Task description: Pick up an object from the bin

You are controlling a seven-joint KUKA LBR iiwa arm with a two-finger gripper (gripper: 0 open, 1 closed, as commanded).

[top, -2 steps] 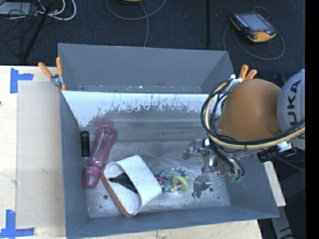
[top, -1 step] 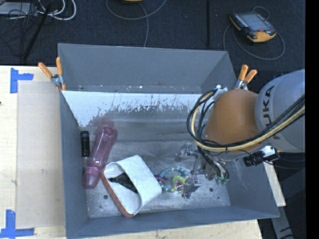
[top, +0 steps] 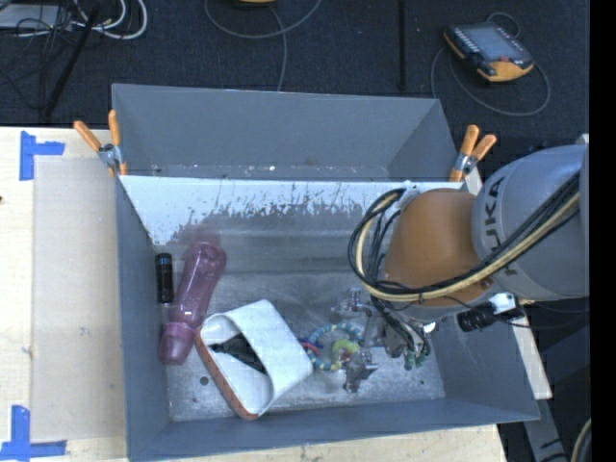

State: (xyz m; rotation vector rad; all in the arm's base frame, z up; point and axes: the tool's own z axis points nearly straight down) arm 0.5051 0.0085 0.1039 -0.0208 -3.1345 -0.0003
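**Gripper low in the bin beside a small multicoloured cluster: grasp stage**

Left to right across the grey bin (top: 289, 162). At the left of the floor, a short black cylinder (top: 164, 277) stands just beside a translucent pink bottle (top: 192, 298) that lies lengthwise, pointing toward the lower edge of the frame. Right of the bottle, a white slipper (top: 265, 346) with a brown sole rests on its side, its dark opening facing the lower left. Further right, at the lower centre of the floor, is a small cluster of multicoloured bits (top: 330, 343) (too tangled to name with confidence). The gripper (top: 358, 359) sits immediately right of this cluster, down near the bin floor, touching or all but touching it. The orange wrist cover (top: 433, 239) and its looped cables fill the right of the frame.

Step in hand, as judged: the end of the approach or the grasp itself, with the cluster as the nearest candidate. Nothing can be seen held. Whether the gripper is spread or pressed together cannot be told, as the tool blends into the clutter. The next move calls for a firm closure on the cluster, then a straight lift clear of the slipper's toe.
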